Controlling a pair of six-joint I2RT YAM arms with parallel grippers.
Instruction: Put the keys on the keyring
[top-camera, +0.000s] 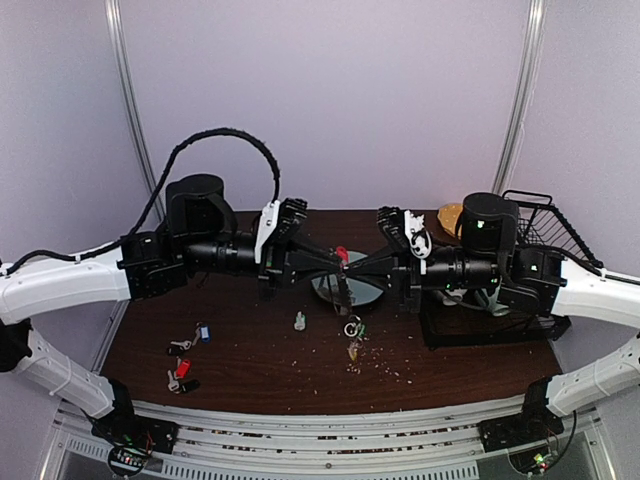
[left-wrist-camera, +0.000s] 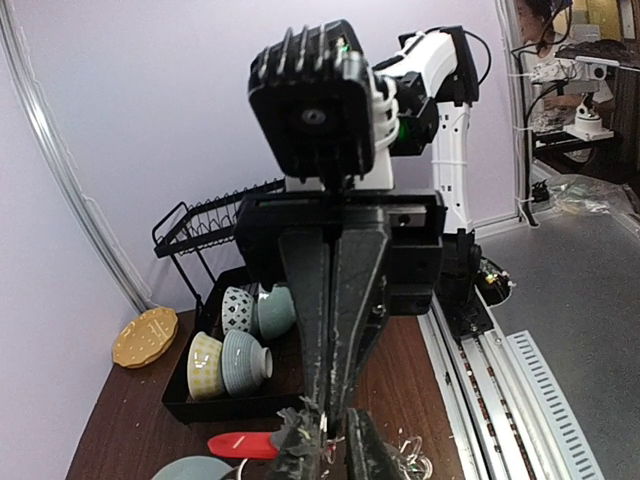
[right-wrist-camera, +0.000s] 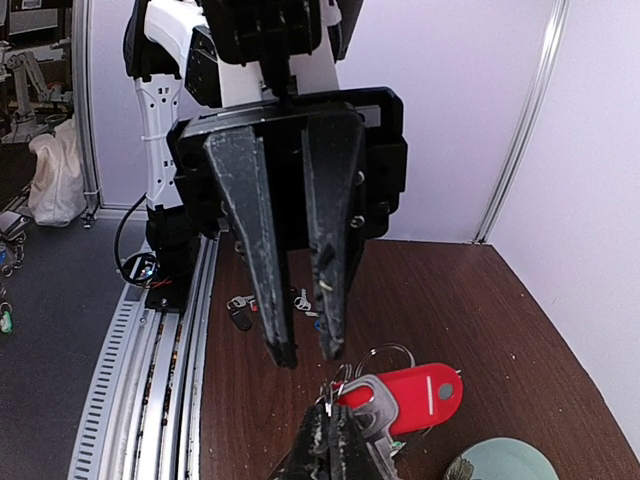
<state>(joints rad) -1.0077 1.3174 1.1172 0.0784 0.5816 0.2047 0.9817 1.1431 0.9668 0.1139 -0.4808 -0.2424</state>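
My right gripper (right-wrist-camera: 328, 412) is shut on thin wire rings at the head of a silver key (right-wrist-camera: 372, 415) with a red tag (right-wrist-camera: 420, 395), held above the table. A thin grey loop (right-wrist-camera: 385, 352) shows behind the tag; I cannot tell if it is the keyring. My left gripper (right-wrist-camera: 306, 355) is open, its fingertips just short of those rings and either side of the right gripper's tip. In the top view the two grippers (top-camera: 335, 262) (top-camera: 358, 268) meet over the pale green plate (top-camera: 365, 292). A ring with green and yellow tags (top-camera: 352, 330) hangs below the grippers.
More tagged keys lie front left, one blue (top-camera: 204, 333) and one red (top-camera: 182, 368). A tiny clear bottle (top-camera: 299, 321) stands near the plate. A black tray with bowls (left-wrist-camera: 225, 350) and a wire rack (top-camera: 545, 225) stand at the right. A yellow dish (left-wrist-camera: 145, 337) sits behind.
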